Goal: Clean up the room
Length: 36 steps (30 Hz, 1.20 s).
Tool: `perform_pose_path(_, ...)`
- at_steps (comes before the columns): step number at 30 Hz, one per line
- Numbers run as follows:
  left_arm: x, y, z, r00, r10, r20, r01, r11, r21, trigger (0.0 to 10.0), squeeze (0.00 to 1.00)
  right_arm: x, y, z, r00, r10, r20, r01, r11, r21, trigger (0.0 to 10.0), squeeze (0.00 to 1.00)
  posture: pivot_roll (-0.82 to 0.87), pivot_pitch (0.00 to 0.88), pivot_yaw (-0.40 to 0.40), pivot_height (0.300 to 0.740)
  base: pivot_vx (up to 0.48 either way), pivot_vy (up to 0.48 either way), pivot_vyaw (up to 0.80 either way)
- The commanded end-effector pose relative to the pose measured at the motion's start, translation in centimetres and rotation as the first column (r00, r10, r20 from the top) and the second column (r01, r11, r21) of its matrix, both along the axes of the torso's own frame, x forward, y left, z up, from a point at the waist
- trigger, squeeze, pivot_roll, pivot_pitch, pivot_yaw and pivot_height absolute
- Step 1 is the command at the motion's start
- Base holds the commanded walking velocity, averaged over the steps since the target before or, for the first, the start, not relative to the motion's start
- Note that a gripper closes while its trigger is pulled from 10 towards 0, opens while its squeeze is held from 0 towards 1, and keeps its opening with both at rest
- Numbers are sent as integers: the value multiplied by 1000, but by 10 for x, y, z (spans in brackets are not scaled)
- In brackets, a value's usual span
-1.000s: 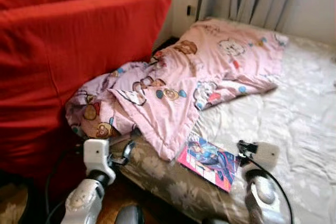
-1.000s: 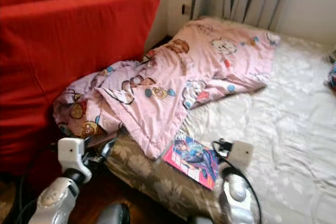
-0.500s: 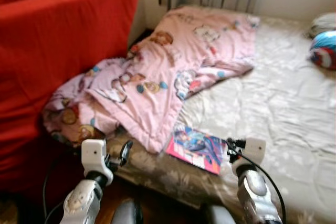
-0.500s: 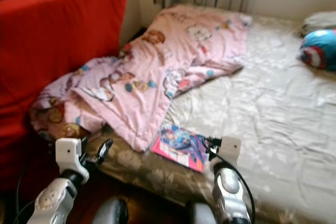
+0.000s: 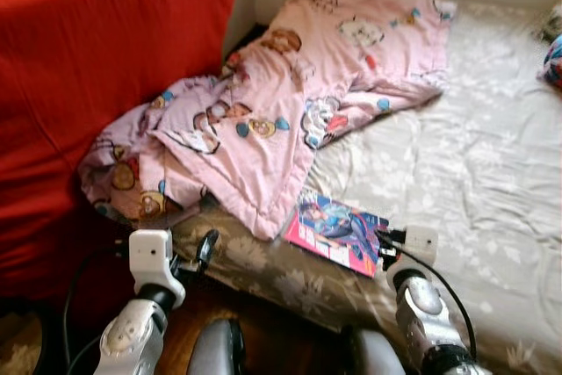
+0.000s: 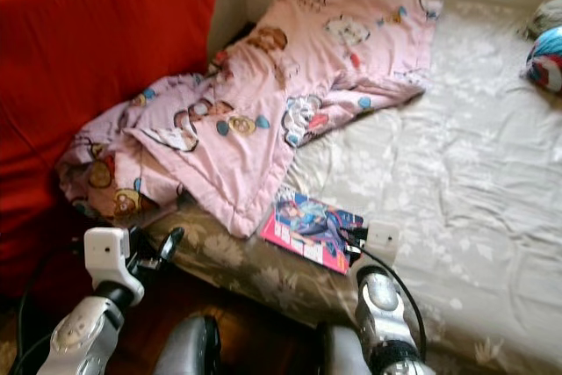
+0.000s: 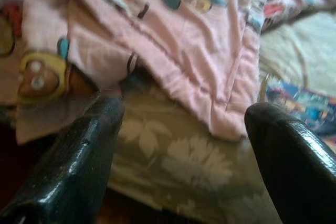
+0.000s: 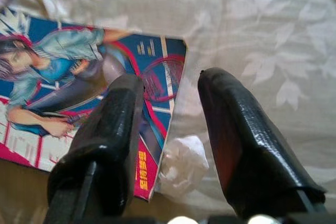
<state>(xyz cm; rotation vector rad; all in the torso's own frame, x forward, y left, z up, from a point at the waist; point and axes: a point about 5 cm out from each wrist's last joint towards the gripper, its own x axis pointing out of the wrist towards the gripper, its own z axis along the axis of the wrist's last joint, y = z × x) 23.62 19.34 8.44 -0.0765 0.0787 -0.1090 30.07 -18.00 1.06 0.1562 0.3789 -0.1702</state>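
A glossy, flat comic book with a pink-edged cover [image 5: 338, 232] lies near the edge of the bed with the pale floral-patterned sheet [image 5: 474, 173], just beside a rumpled pink quilted blanket printed with cartoon bears [image 5: 290, 120]. The right claw [image 8: 168, 124] hovers open over the book's corner, nearer than a moment ago, beside a crumpled white paper scrap [image 8: 182, 165]. The left claw [image 7: 184, 129] is open before the blanket's hem.

Blue-and-red ball [image 6: 546, 58] cut by frame edge, magazine [image 5: 336, 232] corner beside pink quilt [image 5: 290, 111].
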Motion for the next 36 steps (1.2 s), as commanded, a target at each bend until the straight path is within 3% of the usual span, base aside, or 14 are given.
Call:
perform_pose_path(1,-5,2,-1,1000,5,-20,-5,1000,-6,10000,0,-2,-5,-5,998,-39,-43,40,999,28,10000,1000,99,258,18,623,0,0,0)
perform_pose_path(6,-14,6,-1,999,13,-38,-13,1000,0,10000,0,0,-9,-4,996,-48,-68,51,998,36,10000,1000,109,276,19,623,0,0,0)
perform_pose_path(7,-15,7,-1,999,15,-44,-15,1000,3,10000,0,2,-11,-3,996,-56,-71,58,998,36,10000,0,112,280,21,623,0,0,0)
perform_pose_path(27,-29,8,0,996,15,-86,-13,1000,19,10000,0,-4,-19,-12,980,-135,-145,155,978,142,10000,0,145,300,35,623,0,0,0)
perform_pose_path(28,-30,7,0,996,14,-88,-13,1000,19,10000,0,-5,-18,-13,980,-131,-146,153,978,145,9490,0,147,299,36,623,0,0,0)
perform_pose_path(29,-30,7,0,996,14,-89,-12,1000,19,10000,0,-5,-17,-14,980,-131,-147,153,977,150,1412,0,147,300,36,623,0,0,0)
perform_pose_path(30,-30,6,0,996,12,-89,-11,1000,19,10000,0,-6,-17,-14,980,-131,-149,154,976,155,0,0,147,300,36,623,0,0,0)
perform_pose_path(32,-30,6,1,996,10,-89,-8,1000,21,10000,0,-6,-16,-15,980,-127,-154,151,975,163,0,0,148,299,37,623,0,0,0)
perform_pose_path(33,-30,6,1,996,9,-89,-7,1000,23,10000,0,-6,-15,-15,981,-116,-158,143,975,169,4471,0,148,298,38,623,0,0,0)
perform_pose_path(34,-29,6,1,996,8,-89,-6,1000,24,10000,0,-6,-14,-15,980,-116,-160,143,975,170,10000,0,150,297,40,623,0,0,0)
perform_pose_path(36,-28,6,2,996,7,-89,-5,1000,25,10000,0,-6,-14,-15,980,-118,-161,145,974,171,10000,0,148,297,41,623,0,0,0)
